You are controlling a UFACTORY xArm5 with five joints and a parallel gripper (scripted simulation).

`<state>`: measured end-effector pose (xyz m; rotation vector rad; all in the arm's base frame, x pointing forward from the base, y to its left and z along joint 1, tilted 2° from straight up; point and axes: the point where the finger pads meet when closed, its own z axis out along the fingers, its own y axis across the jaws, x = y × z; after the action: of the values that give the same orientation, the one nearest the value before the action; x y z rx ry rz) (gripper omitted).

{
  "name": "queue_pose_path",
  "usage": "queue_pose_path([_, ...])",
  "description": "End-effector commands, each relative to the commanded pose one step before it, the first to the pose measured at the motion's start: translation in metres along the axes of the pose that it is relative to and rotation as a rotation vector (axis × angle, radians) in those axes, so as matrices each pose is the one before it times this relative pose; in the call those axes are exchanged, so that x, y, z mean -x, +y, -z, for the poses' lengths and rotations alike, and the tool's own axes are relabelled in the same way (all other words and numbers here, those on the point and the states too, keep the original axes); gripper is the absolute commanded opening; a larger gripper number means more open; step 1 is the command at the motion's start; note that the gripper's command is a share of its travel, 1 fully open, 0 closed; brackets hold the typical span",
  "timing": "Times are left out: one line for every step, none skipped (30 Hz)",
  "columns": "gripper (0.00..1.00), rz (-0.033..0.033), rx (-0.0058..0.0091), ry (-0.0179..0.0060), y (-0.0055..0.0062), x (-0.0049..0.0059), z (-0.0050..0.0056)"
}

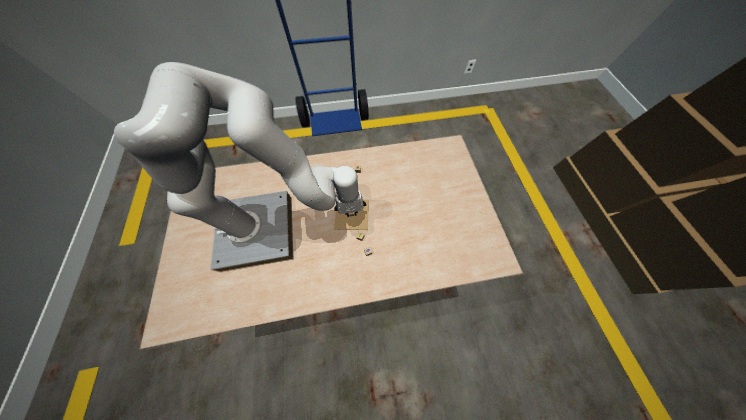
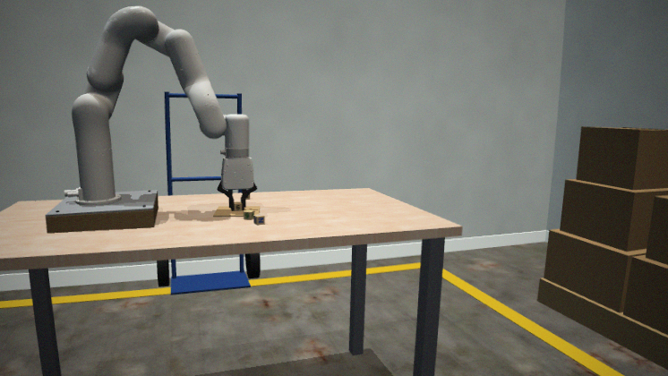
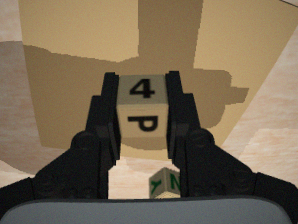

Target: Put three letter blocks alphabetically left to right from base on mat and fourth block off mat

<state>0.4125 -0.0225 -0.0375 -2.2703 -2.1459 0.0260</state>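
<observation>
Beside the mat (image 1: 350, 224) (image 2: 226, 212) (image 3: 75, 35) — two blocks (image 1: 360, 236) (image 2: 248, 215) (image 3: 165, 184) on the table (image 1: 443, 208) (image 2: 327, 209). Gripper (image 1: 351, 212) (image 2: 237, 207) (image 3: 142, 90) grasps the block marked 4 and P (image 2: 237, 206) (image 3: 142, 106).

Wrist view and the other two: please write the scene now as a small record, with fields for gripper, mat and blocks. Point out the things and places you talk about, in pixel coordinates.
gripper: shut on the black-marked block
gripper (image 1: 352, 213) (image 2: 237, 206) (image 3: 143, 100) position: over the mat
black-marked block (image 2: 237, 206) (image 3: 142, 95): faces show 4 and P
mat (image 1: 350, 222) (image 2: 222, 212) (image 3: 60, 37): on the table (image 1: 428, 208) (image 2: 350, 212)
green-marked block (image 1: 360, 236) (image 2: 248, 215) (image 3: 165, 183): off the mat
blue-marked block (image 1: 368, 251) (image 2: 259, 219): off the mat
fourth block (image 1: 357, 169): off the mat, markings unreadable
</observation>
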Motion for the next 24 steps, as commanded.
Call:
queue_pose_path([0.3,0.00003,0.00335,0.00003,0.00134,-0.00002,0.00103])
queue_pose_path([0.3,0.0,0.0,0.0,0.0,0.0,0.0])
queue_pose_path([0.34,0.0,0.0,0.0,0.0,0.0,0.0])
queue_pose_path([0.34,0.0,0.0,0.0,0.0,0.0,0.0])
queue_pose_path([0.34,0.0,0.0,0.0,0.0,0.0,0.0])
queue_pose_path([0.38,0.0,0.0,0.0,0.0,0.0,0.0])
queue_pose_path([0.38,0.0,0.0,0.0,0.0,0.0,0.0])
queue_pose_path([0.38,0.0,0.0,0.0,0.0,0.0,0.0])
queue_pose_path([0.42,0.0,0.0,0.0,0.0,0.0,0.0])
queue_pose_path([0.42,0.0,0.0,0.0,0.0,0.0,0.0])
queue_pose_path([0.42,0.0,0.0,0.0,0.0,0.0,0.0])
queue_pose_path([0.42,0.0,0.0,0.0,0.0,0.0,0.0])
queue_pose_path([0.42,0.0,0.0,0.0,0.0,0.0,0.0])
queue_pose_path([0.42,0.0,0.0,0.0,0.0,0.0,0.0])
queue_pose_path([0.42,0.0,0.0,0.0,0.0,0.0,0.0])
queue_pose_path([0.42,0.0,0.0,0.0,0.0,0.0,0.0])
queue_pose_path([0.42,0.0,0.0,0.0,0.0,0.0,0.0])
queue_pose_path([0.42,0.0,0.0,0.0,0.0,0.0,0.0])
queue_pose_path([0.42,0.0,0.0,0.0,0.0,0.0,0.0])
queue_pose_path([0.42,0.0,0.0,0.0,0.0,0.0,0.00003])
queue_pose_path([0.42,0.0,0.0,0.0,0.0,-0.00002,0.0002])
queue_pose_path([0.42,0.0,0.0,0.0,0.0,-0.00005,0.0005])
queue_pose_path([0.42,0.0,0.00001,0.0,0.00001,-0.00009,0.00091])
queue_pose_path([0.42,0.0,0.00001,-0.00001,0.0,-0.00014,0.00139])
